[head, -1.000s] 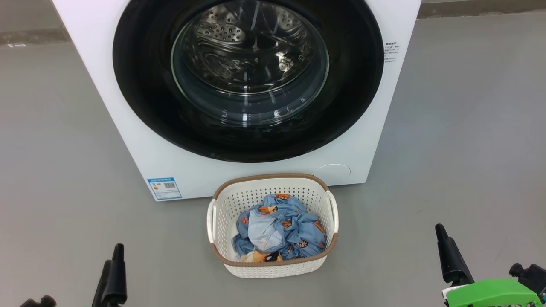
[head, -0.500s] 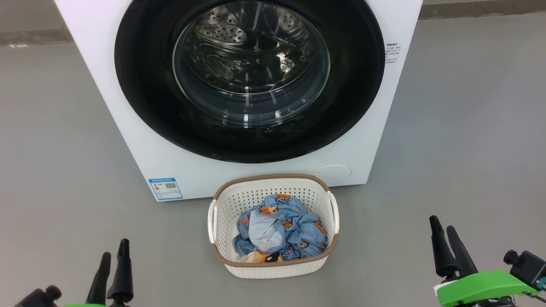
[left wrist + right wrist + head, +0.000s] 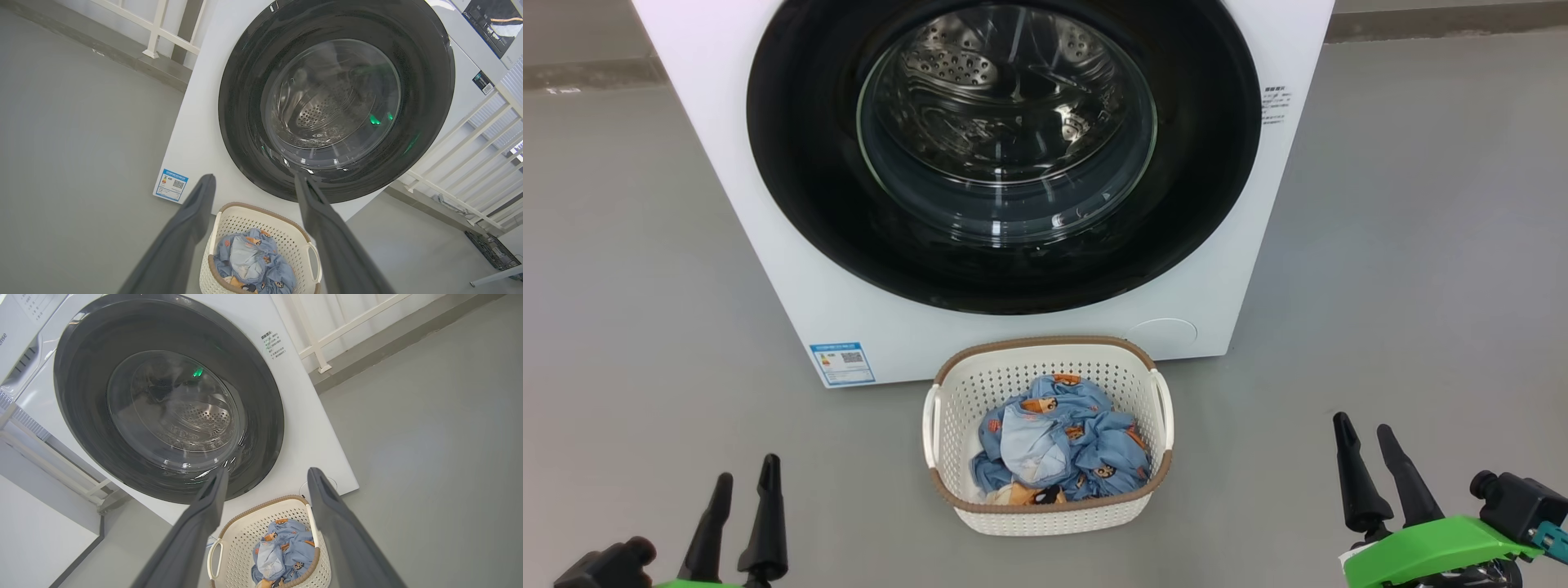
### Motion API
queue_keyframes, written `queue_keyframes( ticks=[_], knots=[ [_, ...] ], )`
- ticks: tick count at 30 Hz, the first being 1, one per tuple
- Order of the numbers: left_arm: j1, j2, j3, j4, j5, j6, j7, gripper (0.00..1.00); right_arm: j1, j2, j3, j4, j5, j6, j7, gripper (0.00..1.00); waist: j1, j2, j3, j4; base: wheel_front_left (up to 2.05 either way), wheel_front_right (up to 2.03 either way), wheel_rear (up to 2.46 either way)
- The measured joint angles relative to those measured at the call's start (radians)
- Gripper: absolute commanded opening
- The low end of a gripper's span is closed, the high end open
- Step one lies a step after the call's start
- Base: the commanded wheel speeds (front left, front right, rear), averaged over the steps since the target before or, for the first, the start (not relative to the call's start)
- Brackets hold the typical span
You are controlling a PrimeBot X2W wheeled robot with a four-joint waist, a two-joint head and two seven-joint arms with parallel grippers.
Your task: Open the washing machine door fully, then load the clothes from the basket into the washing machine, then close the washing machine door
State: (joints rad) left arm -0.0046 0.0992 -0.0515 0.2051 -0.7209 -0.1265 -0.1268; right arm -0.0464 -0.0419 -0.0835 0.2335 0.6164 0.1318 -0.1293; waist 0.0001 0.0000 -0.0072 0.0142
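The white washing machine [image 3: 792, 269] stands ahead with its round black-rimmed door [image 3: 809, 188] shut against the front; the steel drum shows through the glass. On the floor just before it sits the cream basket [image 3: 1049, 514] holding the blue bear-print clothes [image 3: 1058, 445]. My left gripper [image 3: 745, 478] is at the lower left, open and empty, well left of the basket. My right gripper [image 3: 1364, 429] is at the lower right, open and empty, right of the basket. Both wrist views look at the door [image 3: 241, 110] [image 3: 81, 400] over the basket [image 3: 286, 228] [image 3: 249, 535], fingers spread.
Grey floor [image 3: 1405, 269] surrounds the machine on both sides. A blue energy sticker [image 3: 842, 363] sits low on the machine's front. White railing [image 3: 461, 163] stands beside the machine, and more railing [image 3: 347, 322] behind it.
Both grippers have risen further into the head view, their fingers now showing apart. The head view has shifted slightly; the machine, door and basket have not moved.
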Motion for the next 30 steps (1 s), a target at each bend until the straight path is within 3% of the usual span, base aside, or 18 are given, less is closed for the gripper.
queue_keyframes(
  ticks=[30],
  knots=[
    [0.005,0.019,-0.016,-0.011,0.362,0.000,-0.091,1.00,-0.023,0.000,-0.003,-0.001,-0.362,0.000,-0.090,1.00,0.0000,0.0000,-0.008,0.012,0.00,0.00,0.00]
  ],
)
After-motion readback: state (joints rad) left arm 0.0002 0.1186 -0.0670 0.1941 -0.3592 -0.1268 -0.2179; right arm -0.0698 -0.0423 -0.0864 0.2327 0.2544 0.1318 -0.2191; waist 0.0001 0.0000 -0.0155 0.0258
